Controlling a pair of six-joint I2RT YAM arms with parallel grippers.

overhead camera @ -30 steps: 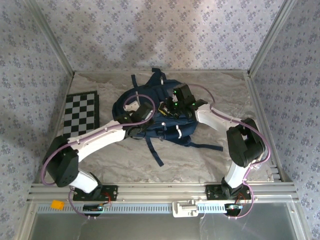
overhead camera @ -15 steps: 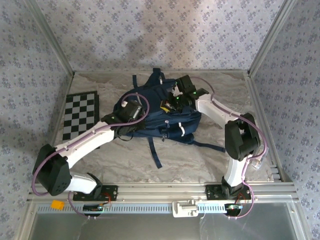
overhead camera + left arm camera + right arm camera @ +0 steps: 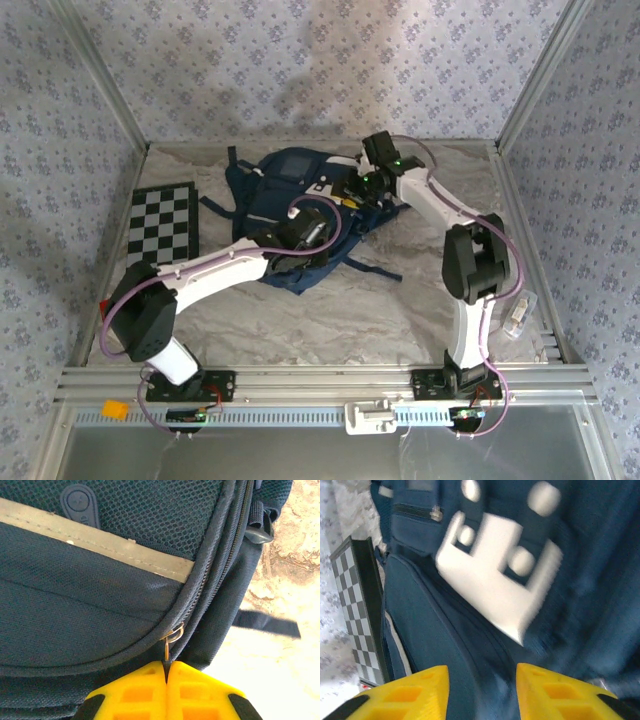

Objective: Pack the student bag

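Note:
The student bag (image 3: pixel 285 190), navy blue, lies at the back middle of the table, with loose dark straps trailing toward the front. My left gripper (image 3: pixel 303 246) rests on its near edge. In the left wrist view the yellow fingers (image 3: pixel 135 690) are pressed together on the thin metal zipper pull (image 3: pixel 167 652), which hangs from a ring on the bag's (image 3: pixel 100 605) side seam. My right gripper (image 3: pixel 353 195) hovers over the bag's right end. Its fingers (image 3: pixel 415 690) stand apart above blue fabric (image 3: pixel 435 630) and the white flap (image 3: pixel 495 590), with nothing between them.
A folded checkerboard (image 3: pixel 162 222) lies at the left of the table, also blurred in the right wrist view (image 3: pixel 357 600). A small clear plastic item (image 3: pixel 516 314) sits at the right edge. Metal frame posts and patterned walls enclose the table.
The bag has slid and turned toward the back left. My left gripper moved right along it, still shut. My right gripper has opened and drawn back toward the rear.

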